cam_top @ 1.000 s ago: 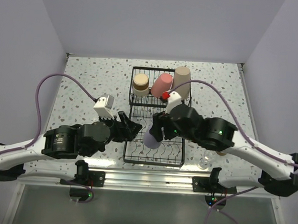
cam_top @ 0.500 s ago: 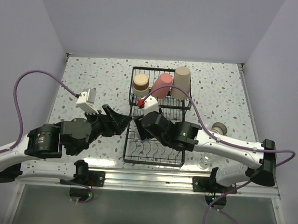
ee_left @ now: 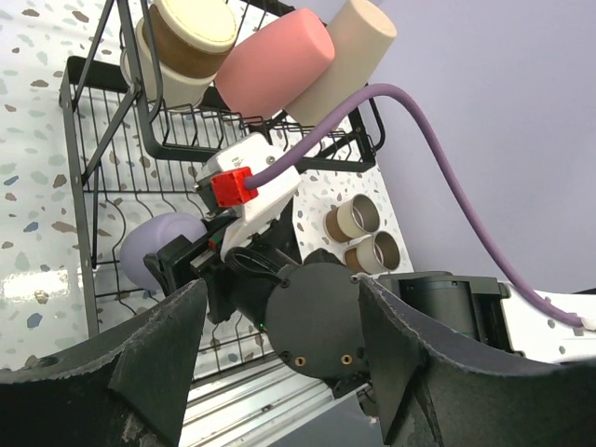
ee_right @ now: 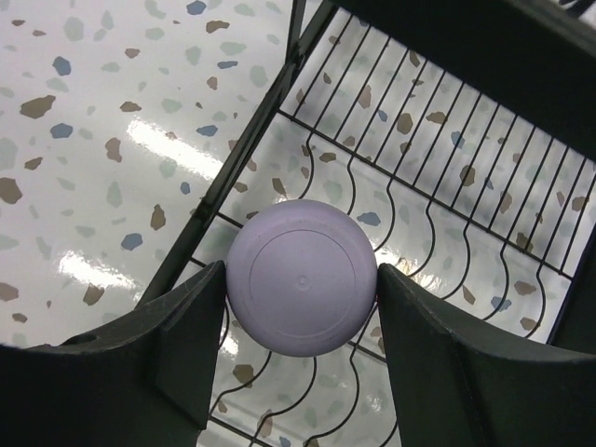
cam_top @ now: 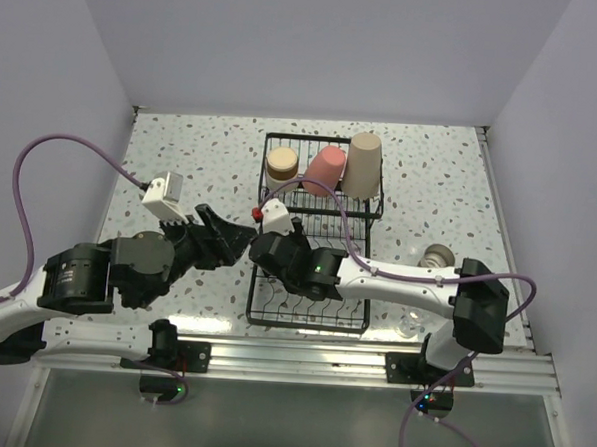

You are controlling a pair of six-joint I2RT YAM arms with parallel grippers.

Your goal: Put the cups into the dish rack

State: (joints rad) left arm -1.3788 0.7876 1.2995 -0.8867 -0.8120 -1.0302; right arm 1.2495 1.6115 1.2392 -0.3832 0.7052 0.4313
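The right pincer (ee_right: 300,276) is clamped on the lavender cup (ee_left: 160,246), base facing its wrist camera, above the left rail of the dish rack (cam_top: 250,299), over the curved tines at centre frame. The left pincer (ee_left: 281,298) hovers just left of the rack, fingers apart and holding nothing. In the raised basket (upper centre) sit a tan-brown cup (cam_top: 282,165), the pink cup (cam_top: 324,168) and the beige cup (cam_top: 363,164).
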